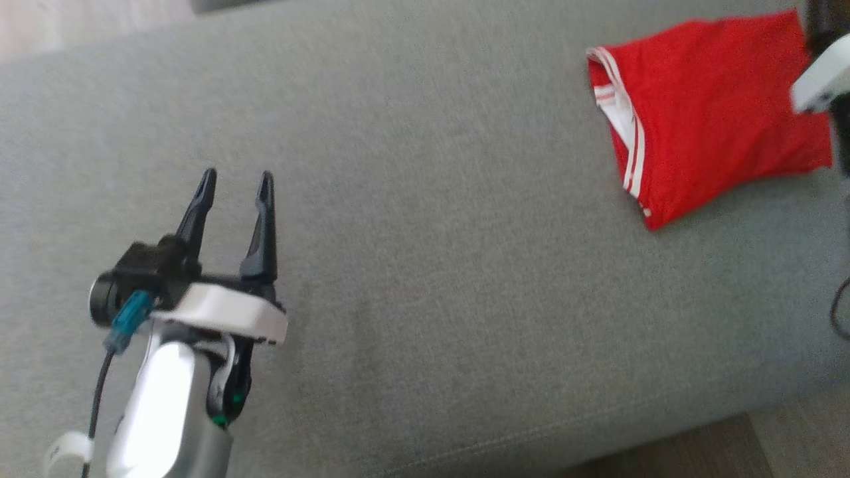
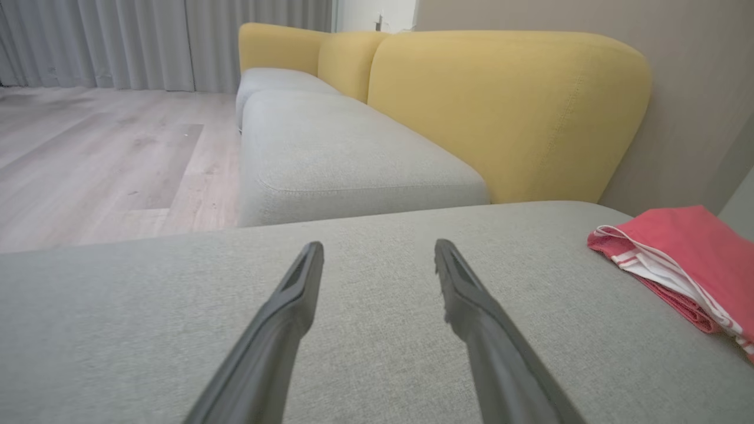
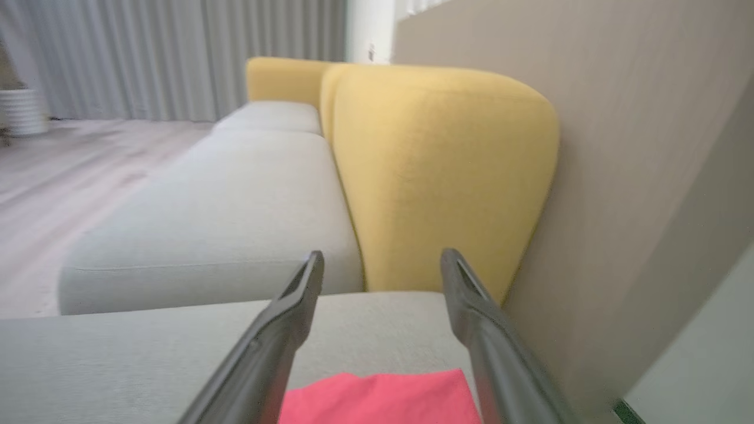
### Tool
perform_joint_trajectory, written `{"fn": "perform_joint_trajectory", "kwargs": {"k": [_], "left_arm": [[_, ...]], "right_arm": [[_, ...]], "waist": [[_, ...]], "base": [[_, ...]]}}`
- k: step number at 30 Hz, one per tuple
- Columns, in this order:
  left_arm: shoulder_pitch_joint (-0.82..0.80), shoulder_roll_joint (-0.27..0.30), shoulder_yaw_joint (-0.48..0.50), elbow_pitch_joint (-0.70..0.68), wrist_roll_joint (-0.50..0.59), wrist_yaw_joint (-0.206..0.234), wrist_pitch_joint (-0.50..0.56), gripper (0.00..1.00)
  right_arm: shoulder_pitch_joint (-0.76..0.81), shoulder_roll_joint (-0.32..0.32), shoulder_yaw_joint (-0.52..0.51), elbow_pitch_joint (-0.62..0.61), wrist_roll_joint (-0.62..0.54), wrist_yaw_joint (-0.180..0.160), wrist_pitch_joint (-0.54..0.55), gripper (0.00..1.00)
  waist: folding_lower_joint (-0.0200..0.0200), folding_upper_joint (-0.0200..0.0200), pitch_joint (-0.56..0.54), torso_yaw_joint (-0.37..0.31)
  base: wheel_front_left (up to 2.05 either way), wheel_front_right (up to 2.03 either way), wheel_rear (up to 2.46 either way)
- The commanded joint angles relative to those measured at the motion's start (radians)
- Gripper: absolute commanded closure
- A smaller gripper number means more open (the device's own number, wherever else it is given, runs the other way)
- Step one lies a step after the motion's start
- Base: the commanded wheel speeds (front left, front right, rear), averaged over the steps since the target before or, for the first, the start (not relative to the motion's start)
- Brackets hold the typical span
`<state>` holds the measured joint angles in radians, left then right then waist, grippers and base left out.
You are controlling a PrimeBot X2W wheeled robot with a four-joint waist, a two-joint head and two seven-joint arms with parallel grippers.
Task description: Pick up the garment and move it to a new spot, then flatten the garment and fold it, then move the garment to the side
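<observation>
A grey sofa seat point(image 1: 465, 265) fills the head view, with a strip of wooden floor along the lower right corner. In the left wrist view the seat runs on toward yellow backrests point(image 2: 500, 112), and pale plank floor point(image 2: 88, 153) and grey curtains point(image 2: 118, 41) lie beyond on the left. A beige wall point(image 3: 618, 147) stands just behind the backrests in the right wrist view.

The garment point(image 1: 710, 113) is red with white stripes along one edge. It lies folded into a flat, roughly square packet on the seat, at the upper right of the head view and close to the seat's far right end. A white inner layer shows at its striped left edge.

The left gripper point(image 1: 238, 176) hovers at the lower left of the head view, over bare cushion and well apart from the garment. Its two dark fingers are spread and nothing is between them. In its own wrist view the left gripper point(image 2: 377, 246) points along the seat, with the garment point(image 2: 677, 253) off to the right.

The right gripper point(image 3: 383, 255) is released too, with its fingers wide apart and empty. The garment point(image 3: 377, 397) lies below and between them at the bottom edge. Whether the fingers touch the cloth cannot be told. A pale part of the right arm point(image 1: 823, 76) overlaps the garment's right side in the head view.
</observation>
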<state>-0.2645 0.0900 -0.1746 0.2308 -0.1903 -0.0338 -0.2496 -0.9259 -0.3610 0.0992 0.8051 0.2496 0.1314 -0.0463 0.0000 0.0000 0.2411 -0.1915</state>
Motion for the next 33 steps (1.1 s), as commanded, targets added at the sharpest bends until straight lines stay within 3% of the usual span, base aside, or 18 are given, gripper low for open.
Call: {"fn": "perform_joint_trajectory", "kwargs": {"k": [1, 9, 15, 19, 26, 33], "left_arm": [[0.009, 0.008, 0.050, -0.040, -0.011, 0.010, -0.012, 0.00], [0.089, -0.002, 0.085, -0.027, -0.051, 0.020, -0.012, 0.00], [0.114, -0.009, 0.090, -0.020, -0.060, 0.049, -0.012, 0.00], [0.139, -0.008, 0.086, 0.002, -0.070, 0.045, -0.010, 0.00], [0.152, -0.005, 0.094, 0.045, -0.072, 0.054, -0.010, 0.00], [0.158, -0.005, 0.123, 0.032, -0.057, 0.055, -0.012, 0.00]], "right_arm": [[0.052, 0.003, 0.027, -0.080, 0.013, -0.001, -0.019, 0.00], [0.314, 0.051, 0.033, -0.335, 0.059, -0.001, 0.012, 0.00], [0.479, 0.097, 0.003, -0.481, 0.062, -0.001, 0.034, 0.00], [0.593, 0.134, -0.002, -0.563, 0.053, -0.001, -0.005, 0.00], [0.741, 0.177, -0.009, -0.581, 0.041, -0.001, -0.118, 0.00], [0.788, 0.180, 0.028, -0.548, 0.058, -0.001, -0.182, 0.00]], "waist": [[0.0000, 0.0000, -0.087, 0.035], [0.0000, 0.0000, -0.242, 0.095], [0.0000, 0.0000, -0.271, 0.128], [0.0000, 0.0000, -0.277, 0.146], [0.0000, 0.0000, -0.279, 0.168], [0.0000, 0.0000, -0.280, 0.173]], "base": [[0.00, 0.00, 0.00], [0.00, 0.00, 0.00], [0.00, 0.00, 0.00], [0.00, 0.00, 0.00], [0.00, 0.00, 0.00], [0.00, 0.00, 0.00]]}}
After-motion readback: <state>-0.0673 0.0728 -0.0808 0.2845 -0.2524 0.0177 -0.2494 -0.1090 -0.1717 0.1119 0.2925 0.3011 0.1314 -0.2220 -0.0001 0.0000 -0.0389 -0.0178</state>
